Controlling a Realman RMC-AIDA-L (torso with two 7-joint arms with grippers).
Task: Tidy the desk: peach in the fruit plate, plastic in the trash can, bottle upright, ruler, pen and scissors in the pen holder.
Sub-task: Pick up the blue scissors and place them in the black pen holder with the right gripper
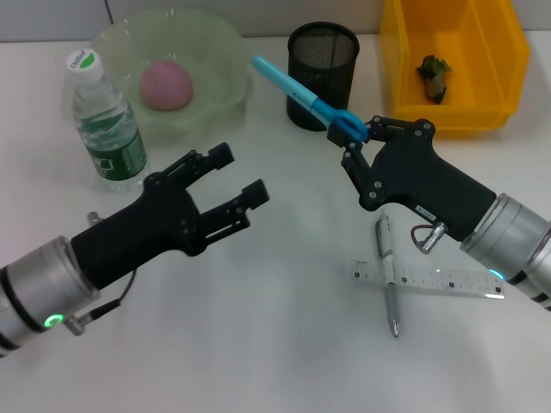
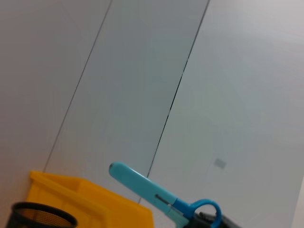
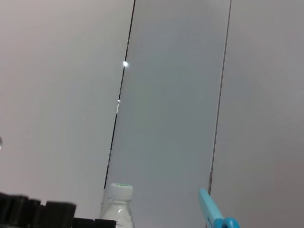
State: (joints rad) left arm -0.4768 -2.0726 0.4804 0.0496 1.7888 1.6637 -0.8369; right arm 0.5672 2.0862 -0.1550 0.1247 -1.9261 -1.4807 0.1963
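The worktop (image 1: 284, 344) is plain matte white, and behind it stands a pale panelled wall with thin dark seams. Along the back edge sit three holders: a translucent green fruit plate (image 1: 225, 43) with a wavy rim holding the smooth pink peach (image 1: 166, 84), a black wire-mesh pen holder (image 1: 323, 73), and the glossy yellow trash can (image 1: 495, 52) with a small dark crumpled scrap (image 1: 433, 76) inside.

The clear bottle (image 1: 108, 129), green-labelled and white-capped, stands upright just beside the fruit plate.

The right claw (image 1: 351, 136) is closed on the light blue handles of the scissors (image 1: 301, 95), held above the worktop, the cyan blade cover slanting up across the front of the pen holder's rim. The left claw (image 1: 234, 185) hovers wide and holds nothing, over bare surface in front of the bottle.

Under the right arm the silver pen (image 1: 390, 275) lies across the clear ruler (image 1: 430, 282), touching it. The near edge of the worktop is open.
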